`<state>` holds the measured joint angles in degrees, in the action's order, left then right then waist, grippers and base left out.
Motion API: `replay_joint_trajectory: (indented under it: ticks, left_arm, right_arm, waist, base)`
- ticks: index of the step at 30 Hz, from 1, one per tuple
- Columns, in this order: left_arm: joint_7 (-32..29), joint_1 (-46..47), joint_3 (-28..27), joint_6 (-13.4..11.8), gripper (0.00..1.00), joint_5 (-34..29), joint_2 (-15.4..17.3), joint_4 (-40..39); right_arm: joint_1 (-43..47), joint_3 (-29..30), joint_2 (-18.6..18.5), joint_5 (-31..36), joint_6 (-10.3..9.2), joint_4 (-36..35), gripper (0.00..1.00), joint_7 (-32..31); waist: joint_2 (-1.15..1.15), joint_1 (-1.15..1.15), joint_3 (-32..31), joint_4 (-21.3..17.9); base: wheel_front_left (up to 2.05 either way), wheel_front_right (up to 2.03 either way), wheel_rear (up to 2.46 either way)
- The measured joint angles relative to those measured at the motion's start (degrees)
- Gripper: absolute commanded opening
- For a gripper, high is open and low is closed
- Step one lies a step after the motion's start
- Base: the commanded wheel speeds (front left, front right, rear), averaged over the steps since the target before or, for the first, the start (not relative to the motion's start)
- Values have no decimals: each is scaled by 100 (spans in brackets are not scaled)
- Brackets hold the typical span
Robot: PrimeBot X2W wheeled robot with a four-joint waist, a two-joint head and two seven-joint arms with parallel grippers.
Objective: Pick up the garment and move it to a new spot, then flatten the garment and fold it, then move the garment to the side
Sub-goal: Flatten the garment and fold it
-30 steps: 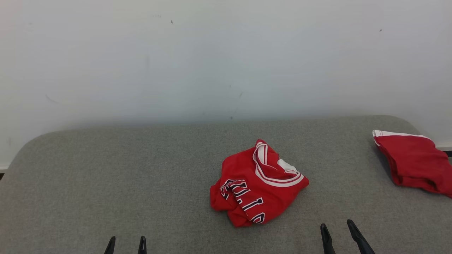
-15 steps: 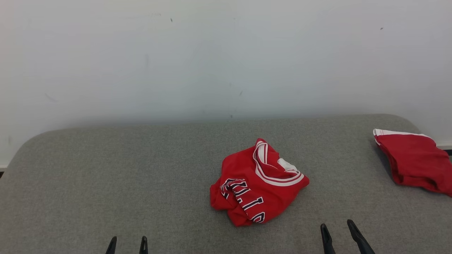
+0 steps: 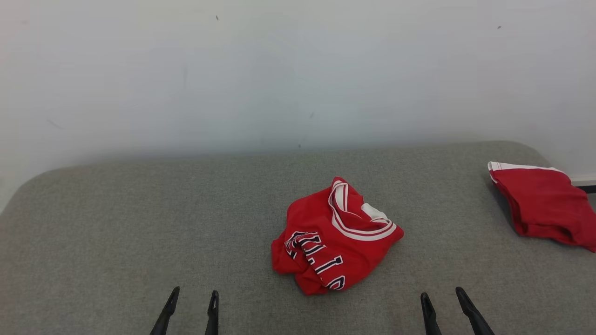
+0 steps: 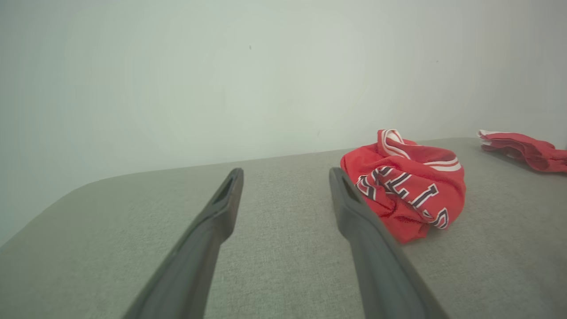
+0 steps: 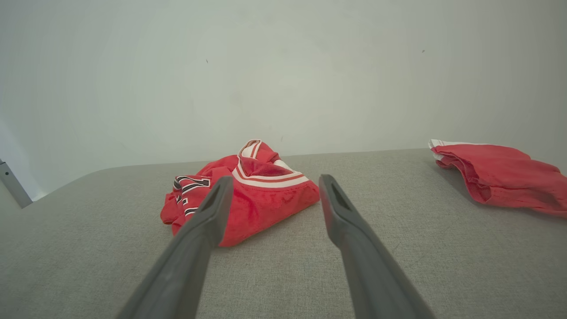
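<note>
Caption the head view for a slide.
Crumpled red jersey on grey surface, left gripper and right gripper open nearby, red cloth at right.

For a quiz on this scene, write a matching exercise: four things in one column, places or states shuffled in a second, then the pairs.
1 lettered jersey
2 second red garment
3 left gripper
4 right gripper

a far right of the grey surface
b open, lower left of the head view
c bunched up mid-surface
d open, lower right of the head view

Pairs: 1-c, 2-a, 3-b, 4-d
</note>
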<state>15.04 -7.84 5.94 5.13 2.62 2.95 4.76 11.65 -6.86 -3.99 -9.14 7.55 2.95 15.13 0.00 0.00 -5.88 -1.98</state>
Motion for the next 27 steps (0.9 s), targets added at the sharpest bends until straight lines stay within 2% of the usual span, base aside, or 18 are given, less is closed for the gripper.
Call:
replay_joint_trajectory:
  ticks: [6,12,27]
  left_arm:
    - [0,615,265,108,100,-63,-2,328]
    - [0,1786,735,200,100,-53,68,995]
    - [0,4701,2014,242,100,450,153,3415]
  right_arm:
    - [-98,-27,-11,-1,0,10,100,0]
    - [-269,-101,-63,-1,0,18,100,1]
    - [-978,-224,-11,36,0,-9,100,0]
  waist:
    - [0,0,139,-102]
    - [0,0,476,-268]
    - [1,1,1617,-720]
  base:
    - [0,0,0]
    - [0,0,0]
    - [0,0,0]
